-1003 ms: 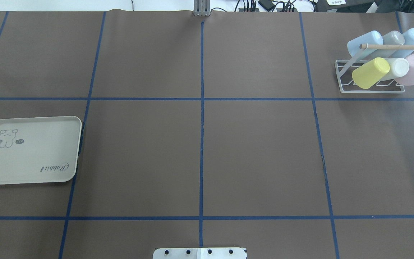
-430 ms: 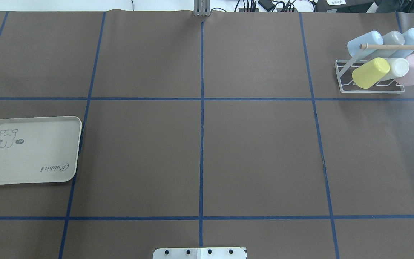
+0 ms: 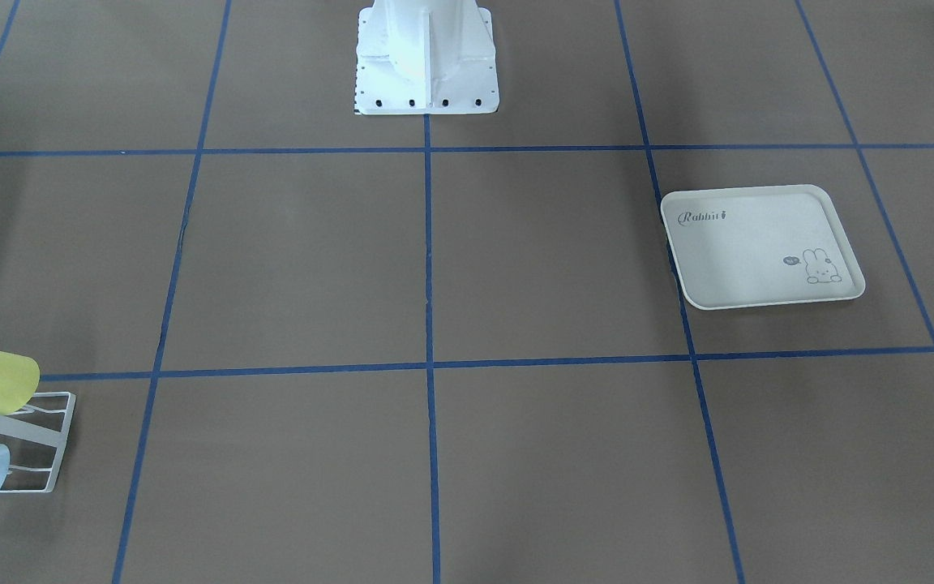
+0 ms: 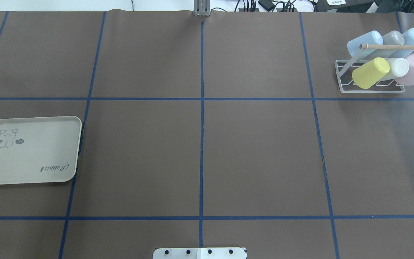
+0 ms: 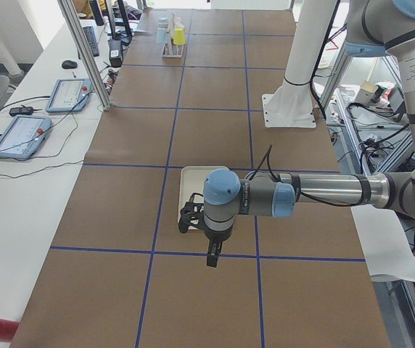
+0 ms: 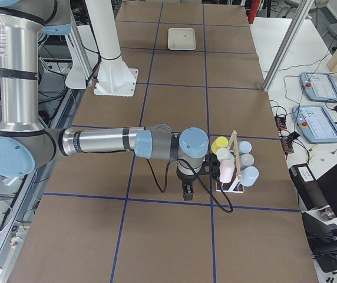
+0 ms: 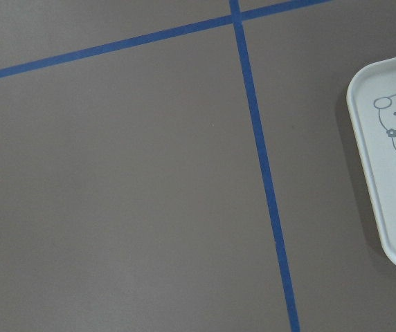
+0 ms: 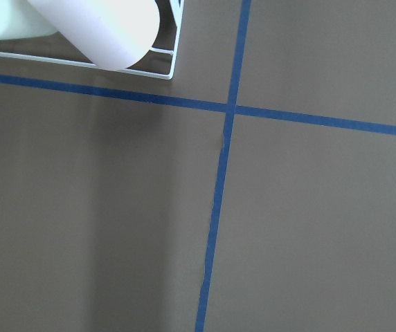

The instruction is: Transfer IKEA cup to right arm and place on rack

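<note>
The white wire rack [image 4: 372, 92] with a wooden rod stands at the far right of the table and holds several pastel cups, among them a yellow cup [image 4: 370, 73], a white cup [image 4: 398, 68] and a pink cup [image 4: 413, 68]. The rack also shows in the front view [image 3: 64, 442] and the exterior right view [image 6: 231, 156]. No cup shows anywhere off the rack. My left gripper [image 5: 212, 257] hangs over the table by the tray; I cannot tell if it is open. My right gripper [image 6: 187, 192] hangs beside the rack; I cannot tell if it is open.
A cream rabbit-print tray [image 4: 31, 151] lies empty at the left side of the table, also in the left wrist view [image 7: 392, 173]. The robot's white base [image 3: 425, 57] stands at the near middle. Blue tape lines cross the brown tabletop.
</note>
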`<state>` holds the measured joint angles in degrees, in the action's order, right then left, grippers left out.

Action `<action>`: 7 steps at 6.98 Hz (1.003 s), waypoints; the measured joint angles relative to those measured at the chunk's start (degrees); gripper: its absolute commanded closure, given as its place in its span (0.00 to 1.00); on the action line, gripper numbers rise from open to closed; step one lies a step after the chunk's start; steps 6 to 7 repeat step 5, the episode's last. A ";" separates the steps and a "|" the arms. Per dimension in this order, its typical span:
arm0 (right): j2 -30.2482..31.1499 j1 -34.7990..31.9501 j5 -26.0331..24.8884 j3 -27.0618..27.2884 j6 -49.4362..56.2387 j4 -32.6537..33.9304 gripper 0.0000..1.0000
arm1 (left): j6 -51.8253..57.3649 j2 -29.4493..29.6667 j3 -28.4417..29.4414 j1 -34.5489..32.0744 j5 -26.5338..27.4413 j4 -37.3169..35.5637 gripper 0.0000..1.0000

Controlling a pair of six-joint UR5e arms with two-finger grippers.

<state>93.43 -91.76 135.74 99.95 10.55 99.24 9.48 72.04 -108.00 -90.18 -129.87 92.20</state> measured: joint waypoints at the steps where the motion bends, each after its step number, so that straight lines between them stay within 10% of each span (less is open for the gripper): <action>1: 0.00 0.00 0.04 0.06 0.00 -0.03 0.00 | -0.02 0.05 -0.14 0.00 -0.01 0.00 0.00; 7: 0.04 0.00 -0.04 0.15 0.18 -0.10 0.00 | 0.00 0.37 -1.24 0.00 -0.30 0.08 0.00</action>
